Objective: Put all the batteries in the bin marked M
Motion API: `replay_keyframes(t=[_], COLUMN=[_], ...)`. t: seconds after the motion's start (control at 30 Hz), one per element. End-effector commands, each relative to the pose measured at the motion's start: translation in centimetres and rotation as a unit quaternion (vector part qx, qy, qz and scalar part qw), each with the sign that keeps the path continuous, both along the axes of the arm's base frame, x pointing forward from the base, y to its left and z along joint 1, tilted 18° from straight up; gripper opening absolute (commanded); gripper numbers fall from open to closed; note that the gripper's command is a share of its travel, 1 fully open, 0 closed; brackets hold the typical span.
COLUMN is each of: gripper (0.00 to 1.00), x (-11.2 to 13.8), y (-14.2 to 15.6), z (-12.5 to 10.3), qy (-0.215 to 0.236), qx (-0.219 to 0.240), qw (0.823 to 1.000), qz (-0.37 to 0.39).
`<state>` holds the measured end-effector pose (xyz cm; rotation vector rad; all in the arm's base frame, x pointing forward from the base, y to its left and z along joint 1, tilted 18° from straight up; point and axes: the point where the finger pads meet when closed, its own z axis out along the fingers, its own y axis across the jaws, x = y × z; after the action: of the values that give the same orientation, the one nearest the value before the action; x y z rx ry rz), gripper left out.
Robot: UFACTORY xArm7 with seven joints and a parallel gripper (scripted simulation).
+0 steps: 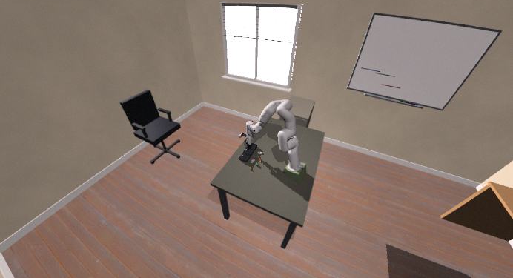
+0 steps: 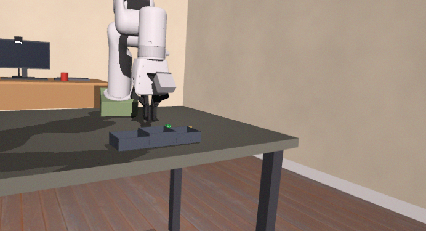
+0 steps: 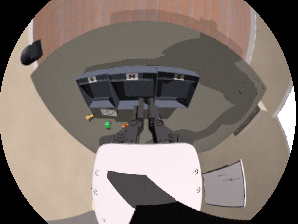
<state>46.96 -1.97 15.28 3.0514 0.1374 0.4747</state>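
Note:
My gripper (image 2: 151, 117) is partly open and hangs a little above the table, just behind the row of three dark bins (image 2: 154, 137). In the wrist view the fingers (image 3: 149, 111) are a little apart in front of the middle bin (image 3: 139, 86), and I see nothing between them. The bin labels are too small to read. Small loose things lie on the table beside the bins: a green one (image 3: 107, 124), an orange one (image 3: 125, 124) and a yellowish one (image 3: 88, 117). In the top view they show as a small cluster (image 1: 256, 162) next to the bins (image 1: 248, 152). I cannot tell which are batteries.
The arm's base stands on a green block (image 1: 295, 170) on the right side of the table. The table edge runs close to the bins on their far side (image 2: 215, 151). An office chair (image 1: 150, 124) stands on the floor away from the table.

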Motion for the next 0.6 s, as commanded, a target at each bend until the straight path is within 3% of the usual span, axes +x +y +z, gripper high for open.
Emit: replay_keyframes(t=[0.0,0.23,0.57], gripper=[0.07,0.07,0.07], x=[-0.2,-0.2,0.6], y=[2.5,2.5,2.4], z=[0.0,0.0,-2.6], qy=[-0.002,-0.002,-0.002], qx=[-0.002,-0.002,-0.002], qw=[1.0,1.0,1.0], qz=[-0.002,-0.002,-0.002])
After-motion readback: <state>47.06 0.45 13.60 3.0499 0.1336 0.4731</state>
